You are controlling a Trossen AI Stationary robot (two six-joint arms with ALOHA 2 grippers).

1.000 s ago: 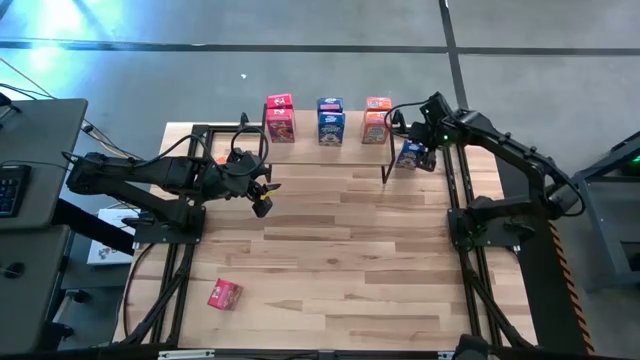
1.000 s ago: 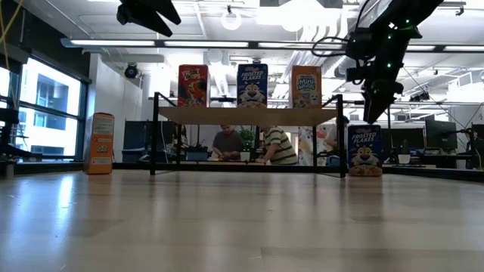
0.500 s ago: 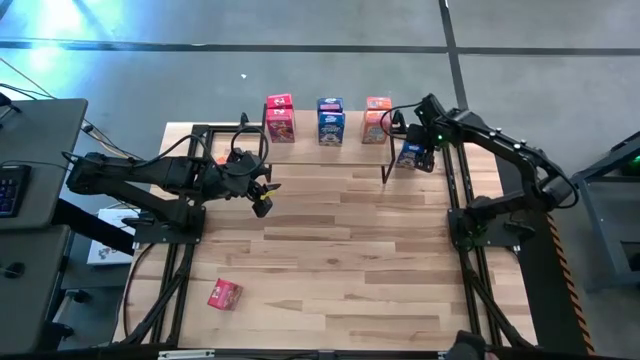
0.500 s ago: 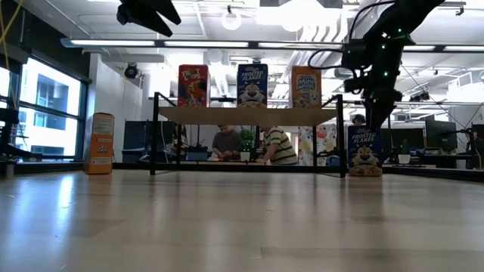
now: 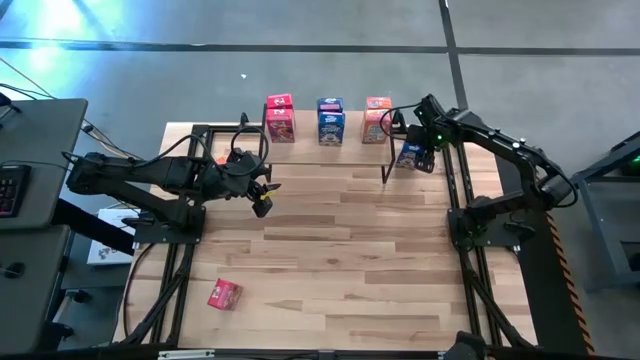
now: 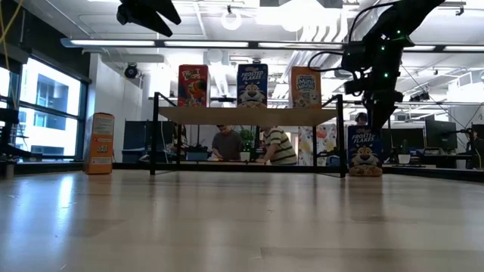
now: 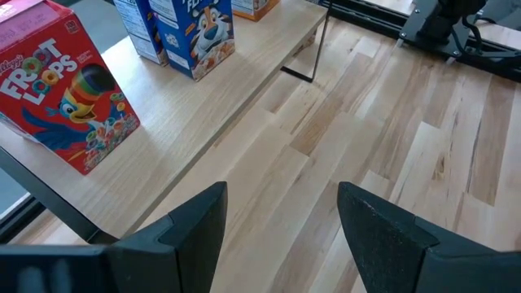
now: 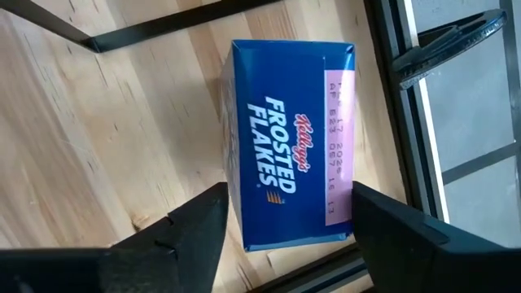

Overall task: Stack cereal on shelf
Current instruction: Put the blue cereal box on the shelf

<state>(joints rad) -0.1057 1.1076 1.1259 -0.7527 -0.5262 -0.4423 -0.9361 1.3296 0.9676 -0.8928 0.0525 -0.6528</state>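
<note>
A pink-red cereal box [image 5: 224, 294] lies flat near the table's [image 5: 330, 290] front left. Mid-table, the left gripper [image 5: 262, 203] hovers with jaws spread and empty, facing the shelf [image 6: 246, 115]. On the shelf three pairs of boxes stand upright, long axes vertical: Froot Loops [image 6: 193, 86], Frosted Flakes [image 6: 252, 85] and orange boxes [image 6: 305, 88]. Beside the shelf's right end, the right gripper [image 8: 281, 232] hangs above an upright blue Frosted Flakes box [image 8: 287, 177], fingers parted on either side of its top.

On the shelf [image 6: 246, 115] you read "Froot Loops" on a red box [image 7: 61, 89]; beside it, "Frosted Flakes" tops a blue box [image 8: 289, 179].
</note>
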